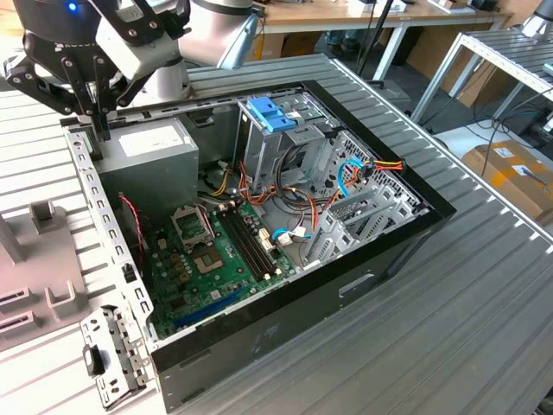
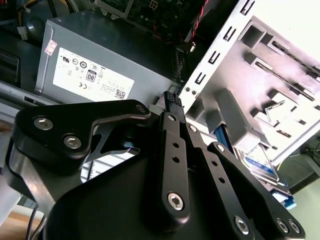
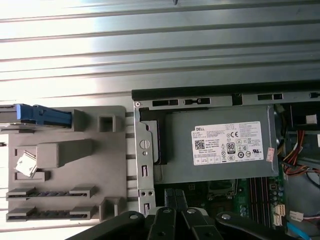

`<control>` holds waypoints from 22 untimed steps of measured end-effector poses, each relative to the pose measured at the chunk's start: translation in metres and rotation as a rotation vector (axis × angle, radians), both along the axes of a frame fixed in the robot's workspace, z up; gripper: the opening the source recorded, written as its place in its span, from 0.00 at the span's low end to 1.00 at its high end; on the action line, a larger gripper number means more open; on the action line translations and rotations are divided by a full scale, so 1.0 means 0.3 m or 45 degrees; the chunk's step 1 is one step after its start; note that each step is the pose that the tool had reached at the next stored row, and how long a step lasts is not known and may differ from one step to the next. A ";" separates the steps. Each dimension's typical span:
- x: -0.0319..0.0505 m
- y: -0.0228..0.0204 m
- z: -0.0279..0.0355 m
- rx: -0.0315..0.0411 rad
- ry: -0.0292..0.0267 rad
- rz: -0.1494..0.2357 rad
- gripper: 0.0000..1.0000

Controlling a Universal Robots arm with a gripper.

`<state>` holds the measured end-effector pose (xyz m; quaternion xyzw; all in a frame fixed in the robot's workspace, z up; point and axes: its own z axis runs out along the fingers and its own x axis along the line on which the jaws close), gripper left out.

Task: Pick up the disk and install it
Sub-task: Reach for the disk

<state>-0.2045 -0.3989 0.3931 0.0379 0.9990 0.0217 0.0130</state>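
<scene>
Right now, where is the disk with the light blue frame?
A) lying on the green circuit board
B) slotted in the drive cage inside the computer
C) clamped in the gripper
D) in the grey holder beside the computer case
D: in the first wrist view the disk sits in the grey holder outside the computer case, while the gripper is shut on nothing near the power supply.

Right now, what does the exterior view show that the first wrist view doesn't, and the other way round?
Exterior view: the blue latch on top of the metal drive cage. First wrist view: the disk, standing on edge in its slot. Both: the grey holder beside the case, the power supply with its white label, and the claw, shut and holding nothing.
</scene>
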 end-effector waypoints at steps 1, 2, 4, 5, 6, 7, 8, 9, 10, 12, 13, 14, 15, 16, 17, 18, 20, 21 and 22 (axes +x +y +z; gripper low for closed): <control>-0.003 0.000 0.000 0.0001 0.0000 0.000 0.11; -0.004 0.000 0.000 0.0001 -0.0001 0.000 0.11; -0.007 0.000 0.000 0.0001 0.0000 0.000 0.11; -0.009 0.000 0.000 0.0001 0.0000 0.000 0.11; -0.010 0.000 0.000 0.0001 0.0000 0.000 0.11; -0.012 0.000 0.000 0.0001 0.0000 0.000 0.11; -0.013 0.000 0.000 0.0000 -0.0001 0.000 0.11; -0.015 0.000 0.000 0.0000 0.0000 0.000 0.11; -0.016 0.000 0.000 0.0000 0.0000 0.000 0.11; -0.019 0.000 0.000 0.0000 0.0000 0.000 0.11; -0.021 0.000 0.000 0.0001 0.0000 0.000 0.11; -0.022 0.000 0.000 0.0001 -0.0001 0.000 0.11; -0.023 0.000 0.000 0.0000 0.0000 0.000 0.11; -0.026 0.000 0.000 0.0000 0.0000 0.000 0.11; -0.028 0.000 0.000 0.0001 -0.0001 0.000 0.11; -0.029 0.000 0.000 0.0000 0.0000 0.000 0.11; -0.033 0.000 0.000 0.0001 -0.0001 0.000 0.11; -0.035 0.000 0.000 0.0000 -0.0001 0.000 0.11; -0.037 0.000 0.000 0.0000 0.0000 0.000 0.11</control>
